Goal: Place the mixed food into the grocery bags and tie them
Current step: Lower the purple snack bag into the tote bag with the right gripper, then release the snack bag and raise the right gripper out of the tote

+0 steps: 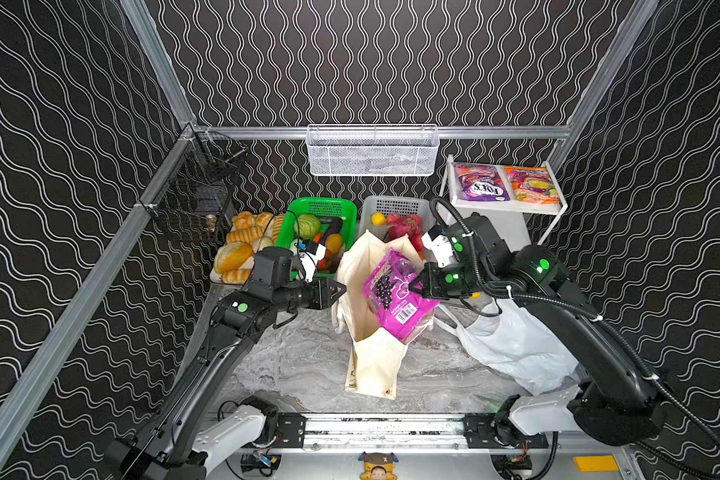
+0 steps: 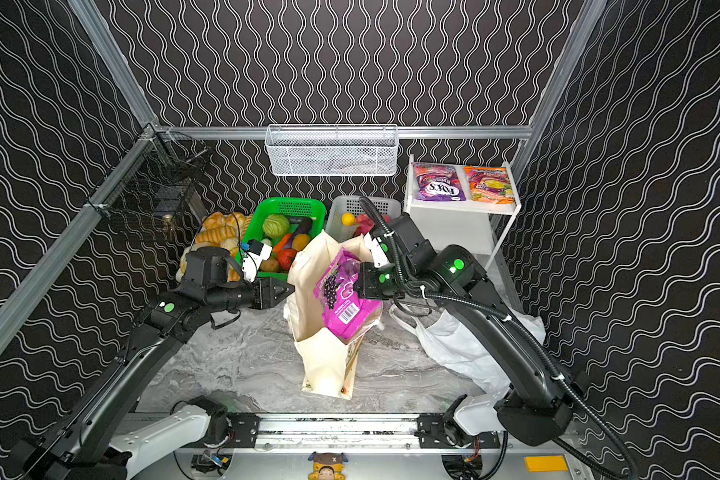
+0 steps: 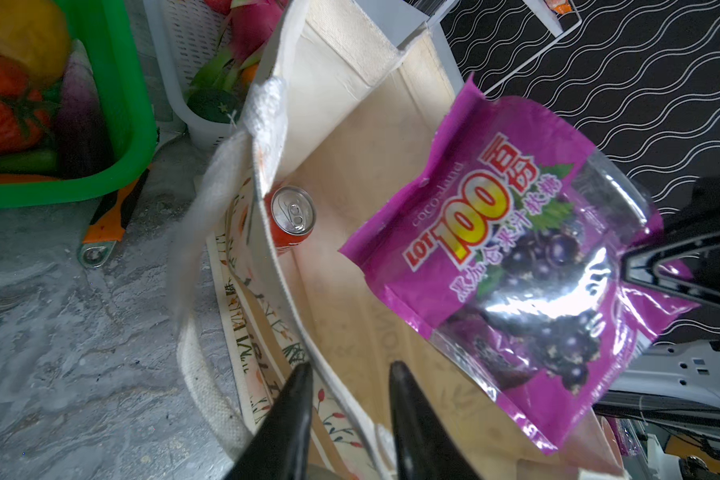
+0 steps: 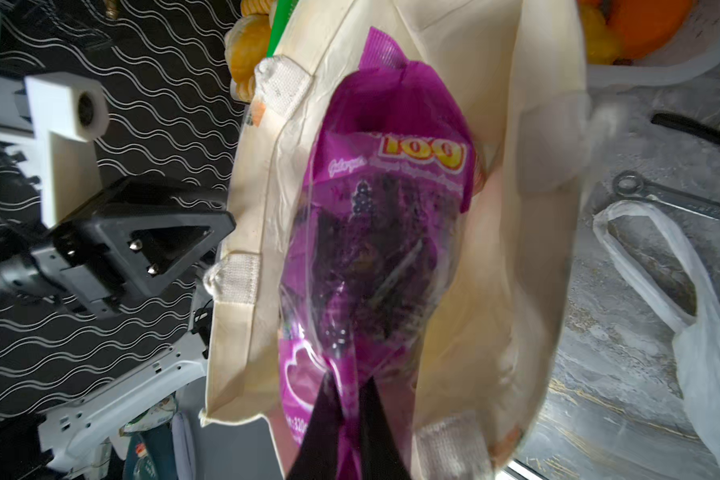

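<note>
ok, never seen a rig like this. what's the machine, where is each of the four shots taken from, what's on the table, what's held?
Two robot arms work at a table, each ending in a two-fingered gripper. Two pictures are near-identical overhead views from one stereo camera. The other two come from a camera on each wrist, looking along the fingers.

In the middle stands a cream tote with a red can inside. Beside it lies a white plastic bag. Behind are bread rolls, a green basket of toy vegetables, a grey basket of fruit, and a white shelf with two snack packets.

The right gripper is shut on a purple snack packet at the tote's mouth. The left gripper has its jaws apart on either side of the tote's rim.
</note>
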